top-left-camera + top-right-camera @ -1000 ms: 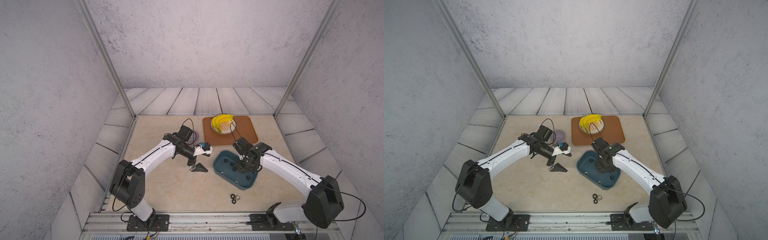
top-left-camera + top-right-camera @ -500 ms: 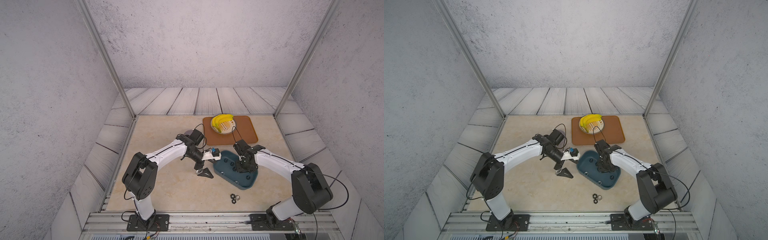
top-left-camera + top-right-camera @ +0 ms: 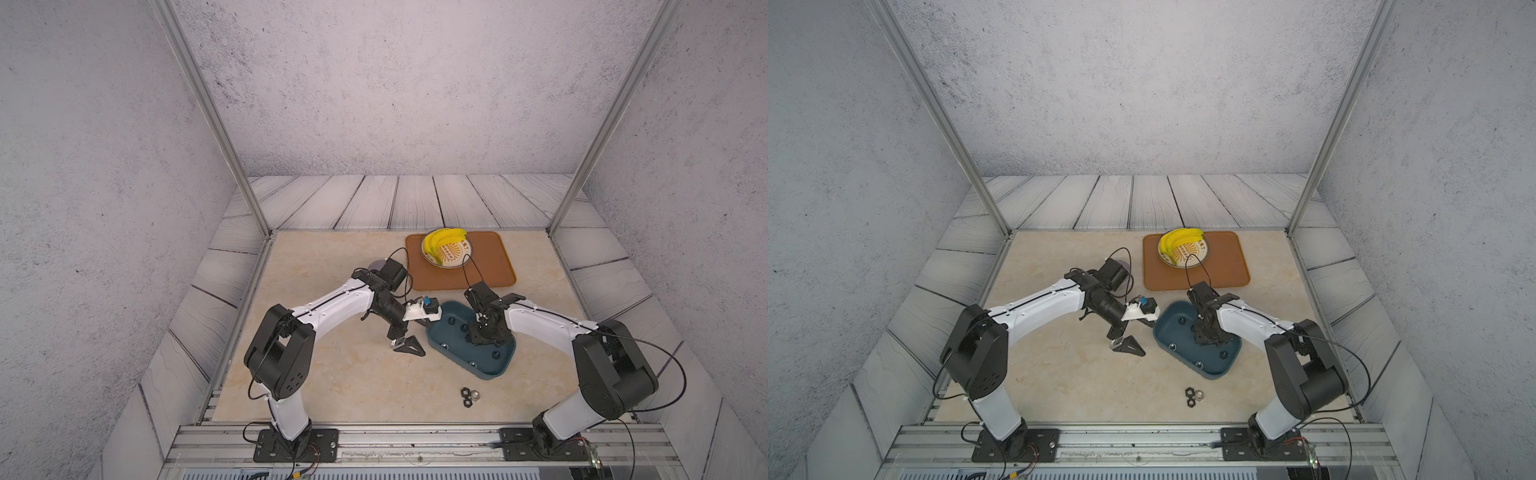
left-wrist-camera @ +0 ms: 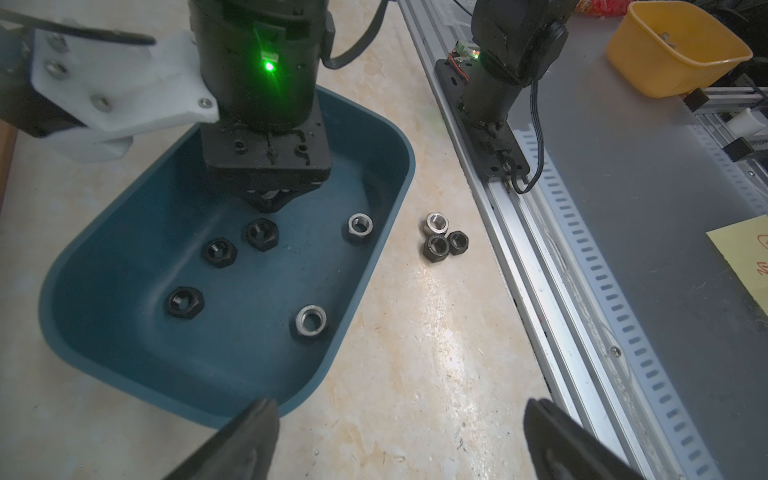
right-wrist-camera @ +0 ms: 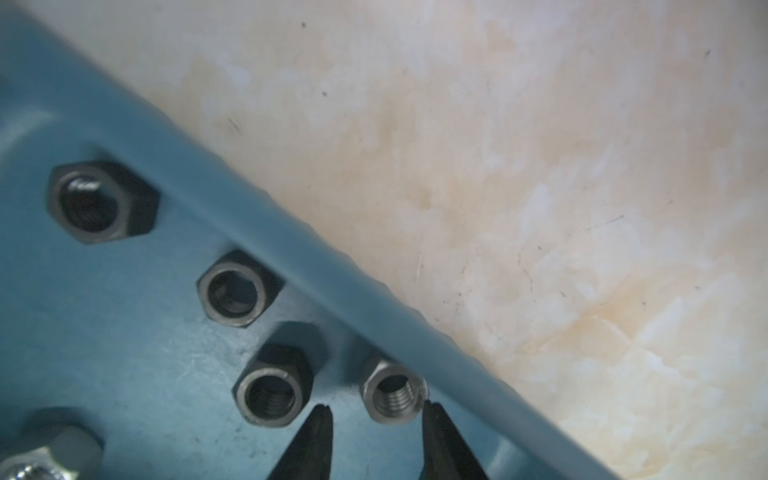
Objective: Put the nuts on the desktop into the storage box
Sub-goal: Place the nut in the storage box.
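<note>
Right gripper [image 5: 374,409] narrowly parted, empty, down inside storage box [image 4: 365,270]; several nuts [image 5: 270,386] by its tips, three loose nuts [image 4: 442,241] outside on desktop [image 4: 415,332], unpicked.

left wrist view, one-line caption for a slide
Right gripper in the box, five nuts showing; three nuts lie on the desktop.

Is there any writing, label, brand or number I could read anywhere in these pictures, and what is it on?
Plate under the bananas: small print around its sunburst pattern, too small to read.
Yellow paper note in the left wrist view: red handwriting, cut off at the picture's edge, unreadable.
Nothing else carries legible text.
</note>
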Motion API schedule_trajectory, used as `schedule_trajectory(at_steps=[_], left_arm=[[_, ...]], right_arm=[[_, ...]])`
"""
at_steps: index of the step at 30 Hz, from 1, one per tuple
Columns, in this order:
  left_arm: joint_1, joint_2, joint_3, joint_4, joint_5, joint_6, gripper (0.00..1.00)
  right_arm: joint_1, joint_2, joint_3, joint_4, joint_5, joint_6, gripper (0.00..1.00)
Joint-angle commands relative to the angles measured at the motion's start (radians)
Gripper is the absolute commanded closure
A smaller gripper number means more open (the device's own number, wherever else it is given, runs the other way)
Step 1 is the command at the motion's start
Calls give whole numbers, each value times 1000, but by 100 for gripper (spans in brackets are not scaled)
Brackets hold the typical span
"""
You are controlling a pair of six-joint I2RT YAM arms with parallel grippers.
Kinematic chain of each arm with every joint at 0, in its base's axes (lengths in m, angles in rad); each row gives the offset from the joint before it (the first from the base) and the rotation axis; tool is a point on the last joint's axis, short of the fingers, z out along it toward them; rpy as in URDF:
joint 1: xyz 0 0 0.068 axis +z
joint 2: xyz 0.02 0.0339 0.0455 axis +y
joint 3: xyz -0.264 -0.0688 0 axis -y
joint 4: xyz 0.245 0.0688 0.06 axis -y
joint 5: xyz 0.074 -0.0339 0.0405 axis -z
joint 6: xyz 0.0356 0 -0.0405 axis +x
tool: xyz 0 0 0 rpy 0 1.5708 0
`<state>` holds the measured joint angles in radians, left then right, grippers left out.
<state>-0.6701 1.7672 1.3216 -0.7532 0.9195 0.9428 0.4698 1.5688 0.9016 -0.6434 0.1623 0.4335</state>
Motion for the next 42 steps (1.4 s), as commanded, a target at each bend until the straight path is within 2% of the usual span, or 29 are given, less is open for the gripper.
schedule_trajectory(at_steps=[1,11,23,26,34,42], left_arm=[[-3,-12,-11,-26,-5,16,2],[-3,-38,-20,-47,-3,27,2],[-3,-88,-44,-59,18,32,2],[-3,-102,-60,-70,14,43,1],[-3,-143,-110,-104,5,72,2],[0,-184,-141,-162,-31,109,2]], right_arm=[[-3,-15,0,-24,11,8,58],[-5,-227,19,-200,-61,7,52],[19,-457,23,-408,-296,22,51],[58,-504,17,-423,-328,39,51],[232,-516,-25,-430,-278,147,49],[356,-532,-94,-390,-258,243,48]])
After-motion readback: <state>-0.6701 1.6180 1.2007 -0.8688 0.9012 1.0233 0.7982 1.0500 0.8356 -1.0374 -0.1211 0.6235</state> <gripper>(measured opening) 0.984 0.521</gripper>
